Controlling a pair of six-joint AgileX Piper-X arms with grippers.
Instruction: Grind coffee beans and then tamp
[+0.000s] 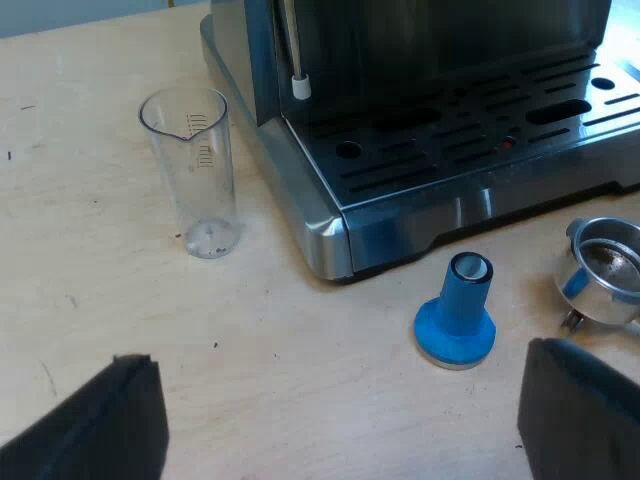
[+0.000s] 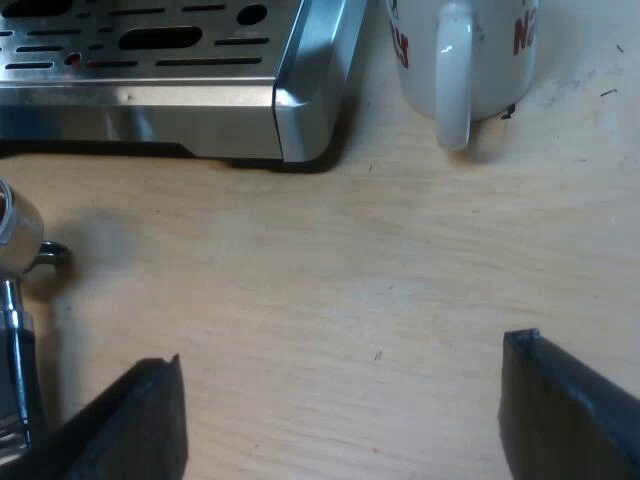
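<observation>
Left claw (image 1: 335, 358): fingers apart, holding nothing, above the desk (image 1: 80, 290). Just beyond it the blue tamper (image 1: 456, 320) stands upright on its base. The metal holder (image 1: 603, 268) lies near the tamper but apart from it, both before the espresso machine (image 1: 440, 150). A measuring glass (image 1: 195, 170) stands upright beside the machine's corner.

Right claw (image 2: 342, 352): fingers apart, holding nothing, over the desk. The holder's handle lies close by one finger. Farther off, a mug (image 2: 465, 55) stands by a machine corner.

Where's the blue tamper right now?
Left wrist view: the blue tamper stands upright on the table, close before the espresso machine, beside the loose metal holder, ahead of my left gripper.
</observation>
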